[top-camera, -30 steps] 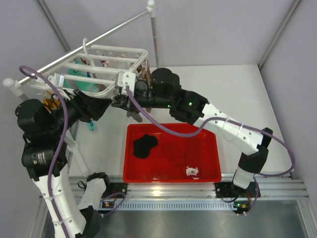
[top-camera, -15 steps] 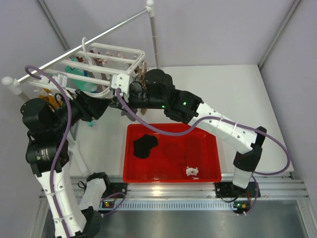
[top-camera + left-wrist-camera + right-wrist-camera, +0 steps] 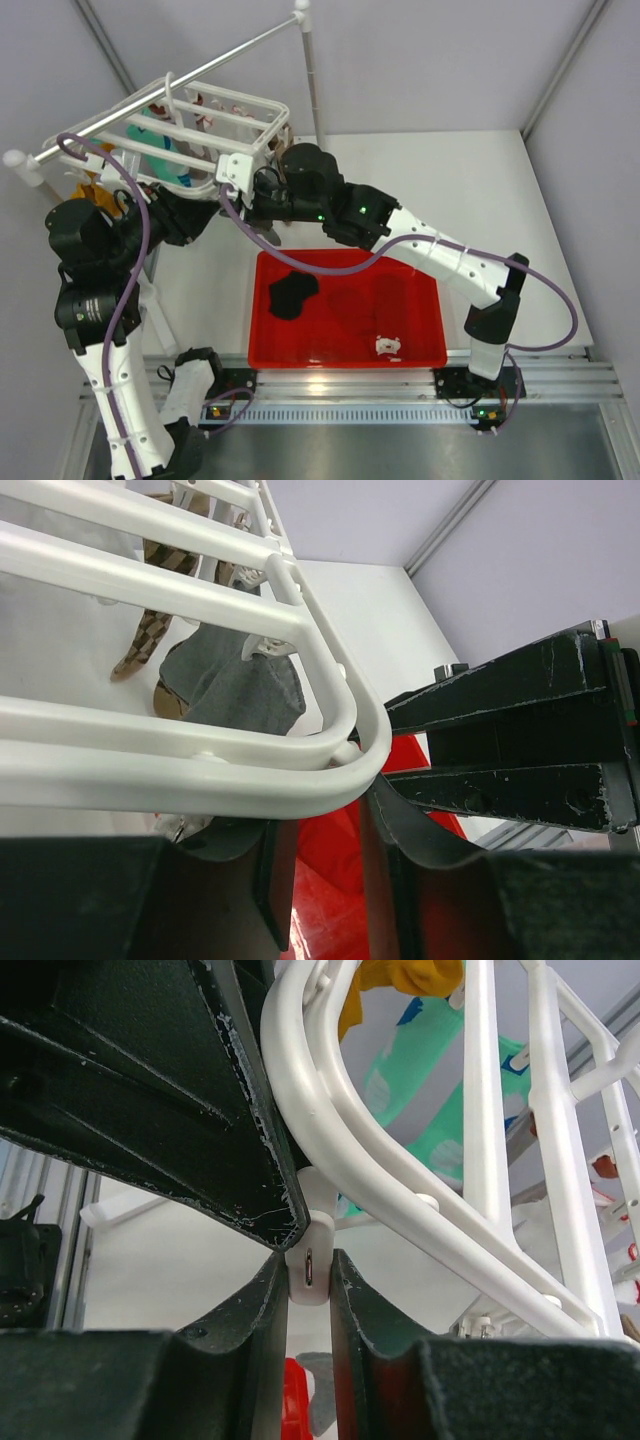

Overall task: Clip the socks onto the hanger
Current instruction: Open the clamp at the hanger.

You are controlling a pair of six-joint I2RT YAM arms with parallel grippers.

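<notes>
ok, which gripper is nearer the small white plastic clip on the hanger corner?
Right gripper: jaws pinching the clip. Left gripper: just beside it, at the white slatted hanger's corner.

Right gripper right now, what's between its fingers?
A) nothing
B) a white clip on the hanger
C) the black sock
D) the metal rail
B: the right wrist view shows the right gripper closed on a small white clip hanging under the rim of the hanger.
</notes>
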